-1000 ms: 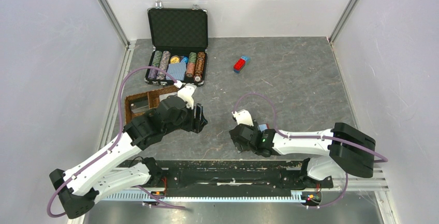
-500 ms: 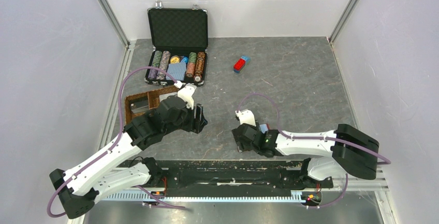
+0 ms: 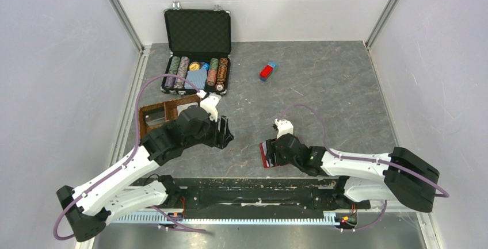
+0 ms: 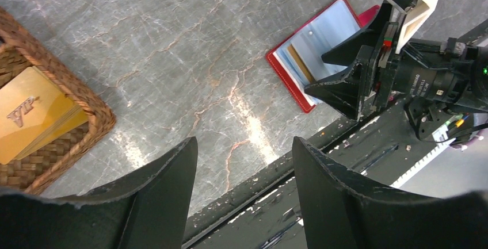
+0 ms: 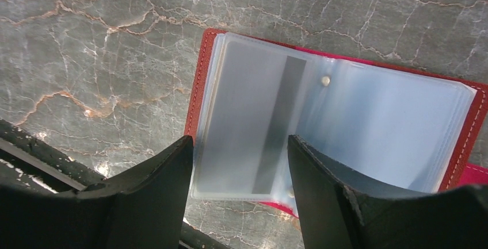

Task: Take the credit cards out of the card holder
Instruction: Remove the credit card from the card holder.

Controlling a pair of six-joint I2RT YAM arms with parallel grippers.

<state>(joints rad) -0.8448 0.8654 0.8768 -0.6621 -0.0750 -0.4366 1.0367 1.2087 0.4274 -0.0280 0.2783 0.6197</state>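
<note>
My right end effector (image 5: 239, 142) hangs just above the card holder (image 5: 345, 117), its two fingers spread apart with nothing pinched between them. The card holder lies open and flat on the grey marbled worktop (image 3: 334, 88), close to the near edge and just in front of my right arm, its red cover showing as a thin border around the clear plastic sleeves. In the left-hand sleeve, framed by my right fingers, I can see one pale credit card (image 5: 253, 117) with a dark stripe running down it. It sits fully inside the sleeve. I cannot tell whether the other sleeves hold more. My left end effector (image 4: 244, 145) is also spread and carries nothing. It floats above bare worktop, well to the left of the card holder, between it and a brown wicker basket (image 4: 86, 105) that holds a gold card marked VIP (image 4: 29, 117). From overhead, the basket sits at the left edge beside my left arm, an open black poker chip case (image 3: 197, 30) stands at the far left, and a small red-and-blue block (image 3: 268, 71) lies apart toward the far middle.
</note>
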